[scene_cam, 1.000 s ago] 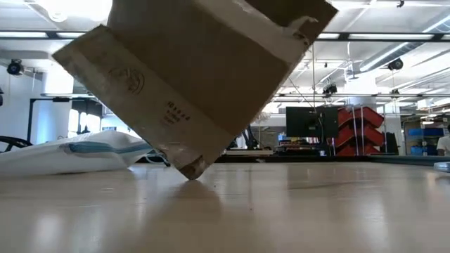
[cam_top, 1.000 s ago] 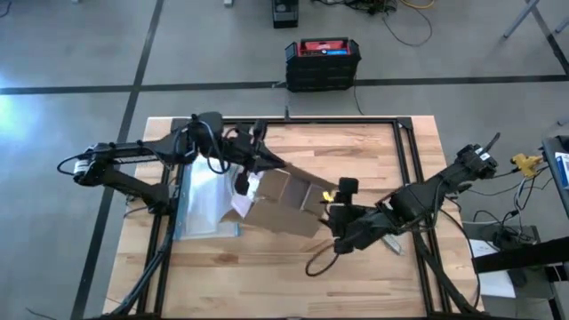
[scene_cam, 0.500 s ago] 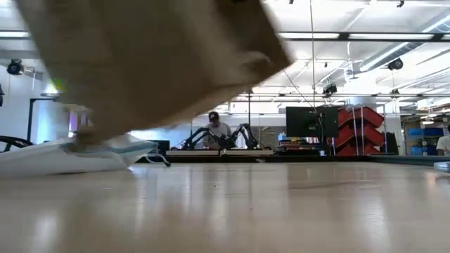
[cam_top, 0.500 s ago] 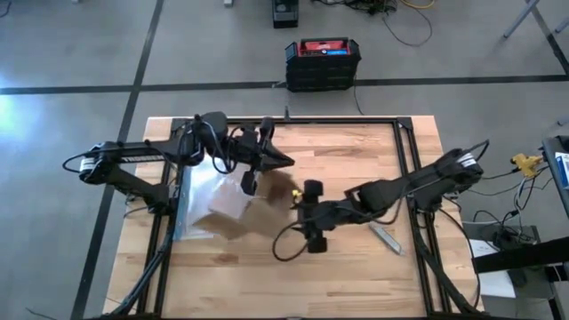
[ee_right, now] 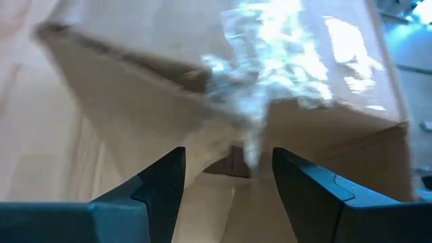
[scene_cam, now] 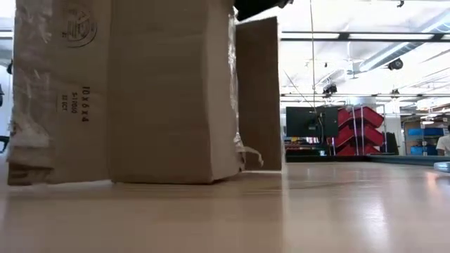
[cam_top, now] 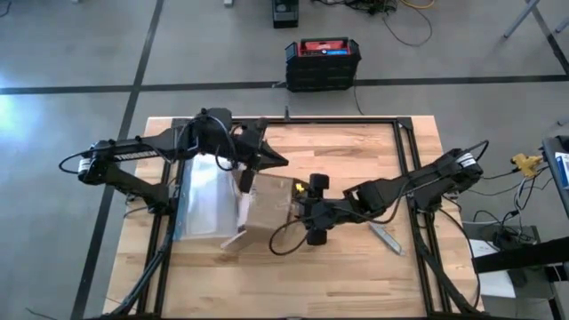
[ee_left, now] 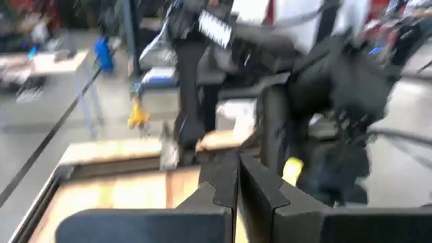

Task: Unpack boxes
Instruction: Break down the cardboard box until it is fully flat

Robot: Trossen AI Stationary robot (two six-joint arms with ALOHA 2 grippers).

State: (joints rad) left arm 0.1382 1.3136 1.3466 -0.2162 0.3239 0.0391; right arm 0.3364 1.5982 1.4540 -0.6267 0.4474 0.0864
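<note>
Wooden desk (cam_top: 356, 249) carries my box (cam_top: 267, 209) on its side; right end effector (cam_top: 298, 206) spread apart at its taped flap, left end effector (cam_top: 283, 161) pressed together above

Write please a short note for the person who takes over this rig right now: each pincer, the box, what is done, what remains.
Left pincer: shut, empty, at the far edge of the box.
Right pincer: open, at the box's right side, facing a taped flap; holds nothing.
Box: on its side on the table, flaps toward the right pincer, beside the clear pouch.
Done: box set on its side; whether the pouch came from it cannot be told.
Left: check inside, take out any contents.
</note>
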